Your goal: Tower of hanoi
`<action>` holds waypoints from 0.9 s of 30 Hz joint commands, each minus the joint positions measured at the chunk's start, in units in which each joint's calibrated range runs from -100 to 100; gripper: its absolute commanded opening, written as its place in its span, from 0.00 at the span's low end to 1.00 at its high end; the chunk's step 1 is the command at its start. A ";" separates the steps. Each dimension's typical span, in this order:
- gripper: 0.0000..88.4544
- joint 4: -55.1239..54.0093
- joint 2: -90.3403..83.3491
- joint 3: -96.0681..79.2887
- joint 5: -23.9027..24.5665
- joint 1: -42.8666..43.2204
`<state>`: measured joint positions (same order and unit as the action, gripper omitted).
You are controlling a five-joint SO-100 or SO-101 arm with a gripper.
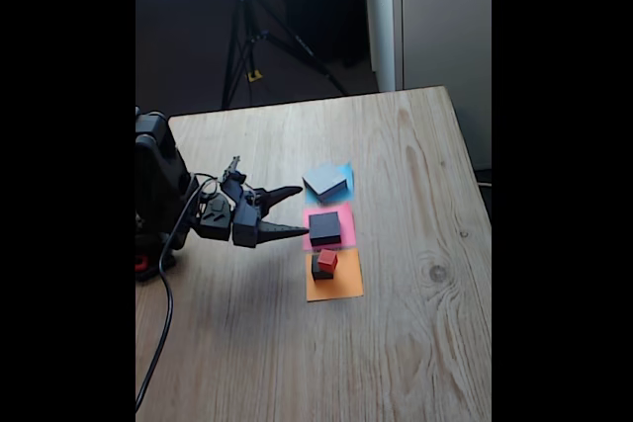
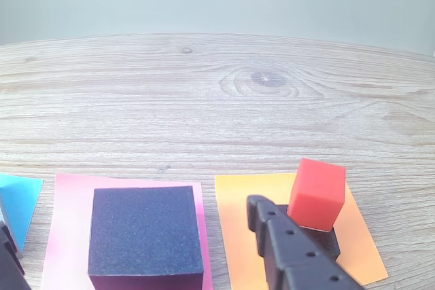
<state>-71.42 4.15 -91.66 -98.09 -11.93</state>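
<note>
**Block Positions and Pincer State**

A tabletop (image 1: 415, 343) of pale, grained wood with a visible knot is being shown in the fixed view. Three flat paper squares are being presented in a row on it: a blue paper square (image 1: 345, 173) farthest from the camera, a pink paper square (image 1: 346, 219) in the middle, and an orange paper square (image 1: 341, 286) nearest.

The wide flat grey block (image 1: 325, 181) is being carried by the blue paper and is lying turned at an angle to it. The medium black block (image 1: 324, 227) is being supported by the pink paper; in the wrist view its top face (image 2: 144, 229) is being rendered as matte and finely speckled, with sharp square edges. The small dark grey block (image 1: 320, 269) is being held by the orange paper, and the tiny red cube (image 1: 327, 260) is being carried on top of it, sitting slightly rotated. The red cube's faces (image 2: 317, 193) are being shown as smooth and uniform in colour.

The pincer (image 1: 302, 211) is being held just above the tabletop, immediately left of the black block in the fixed view. Its two dark, tapering fingers (image 1: 282, 233) are being kept widely spread, nothing is being gripped, and no block is being touched. A studded finger (image 2: 289, 249) is being seen in front of the dark grey block in the wrist view.
</note>
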 commanded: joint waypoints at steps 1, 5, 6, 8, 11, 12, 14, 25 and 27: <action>0.49 -3.25 2.14 1.84 -1.91 -0.49; 0.49 -5.27 5.16 2.47 -1.91 -0.57; 0.49 -5.68 6.07 2.66 -1.91 -0.57; 0.49 -6.49 7.89 3.11 -1.91 -0.40; 0.49 -8.19 10.84 4.38 -1.91 -0.57; 0.49 -8.83 12.20 5.20 -1.91 -0.65; 0.49 -10.13 14.70 7.11 -1.91 -0.74; 0.48 -12.72 20.08 10.75 -1.91 -0.74; 0.48 -13.12 20.91 10.75 -1.91 -0.74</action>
<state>-83.03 25.01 -81.49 -99.31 -12.13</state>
